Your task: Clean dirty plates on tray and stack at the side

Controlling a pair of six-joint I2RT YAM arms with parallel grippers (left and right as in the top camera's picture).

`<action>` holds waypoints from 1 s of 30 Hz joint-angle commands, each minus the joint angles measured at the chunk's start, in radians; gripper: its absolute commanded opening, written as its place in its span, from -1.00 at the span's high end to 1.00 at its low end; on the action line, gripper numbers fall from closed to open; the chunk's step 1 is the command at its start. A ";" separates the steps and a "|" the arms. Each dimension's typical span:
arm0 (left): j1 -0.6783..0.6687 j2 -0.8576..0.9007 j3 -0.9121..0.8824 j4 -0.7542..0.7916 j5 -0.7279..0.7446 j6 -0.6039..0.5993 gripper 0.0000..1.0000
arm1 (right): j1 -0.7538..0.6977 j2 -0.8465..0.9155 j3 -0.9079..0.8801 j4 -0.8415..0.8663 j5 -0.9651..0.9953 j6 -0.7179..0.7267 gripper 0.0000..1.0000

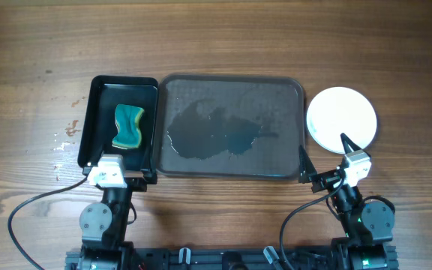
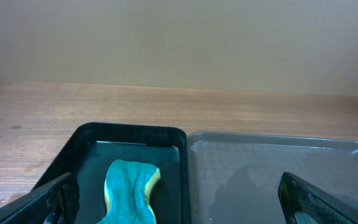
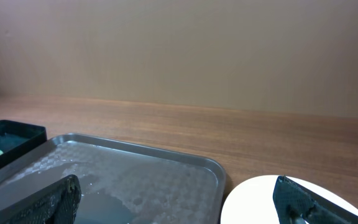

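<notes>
The large dark grey tray (image 1: 232, 126) lies mid-table with a wet patch on it and no plates; it also shows in the left wrist view (image 2: 278, 168) and the right wrist view (image 3: 135, 177). White plates (image 1: 342, 118) sit stacked on the wood right of the tray, clean on top, also in the right wrist view (image 3: 260, 202). My left gripper (image 1: 118, 166) is open and empty at the near edge of the small black tray. My right gripper (image 1: 326, 159) is open and empty, straddling the tray's near right corner and the plates' edge.
A smaller glossy black tray (image 1: 118, 120) stands left of the grey tray and holds a teal and yellow sponge (image 1: 128, 126), also in the left wrist view (image 2: 131, 190). Bare wooden table (image 1: 216, 37) lies behind both trays.
</notes>
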 commanded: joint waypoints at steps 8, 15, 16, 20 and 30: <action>0.005 -0.009 -0.005 0.001 0.016 0.022 -1.00 | 0.004 -0.011 -0.003 0.006 0.006 -0.013 -1.00; 0.005 -0.009 -0.005 0.001 0.016 0.022 -1.00 | 0.004 -0.011 -0.003 0.006 0.007 -0.012 -0.99; 0.005 -0.009 -0.005 0.001 0.016 0.022 -1.00 | 0.004 -0.011 -0.003 0.006 0.006 -0.013 -0.99; 0.005 -0.009 -0.005 0.001 0.016 0.022 -1.00 | 0.004 -0.011 -0.003 0.006 0.006 -0.013 -1.00; 0.005 -0.009 -0.005 0.001 0.016 0.022 -1.00 | 0.004 -0.011 -0.003 0.006 0.006 -0.013 -0.99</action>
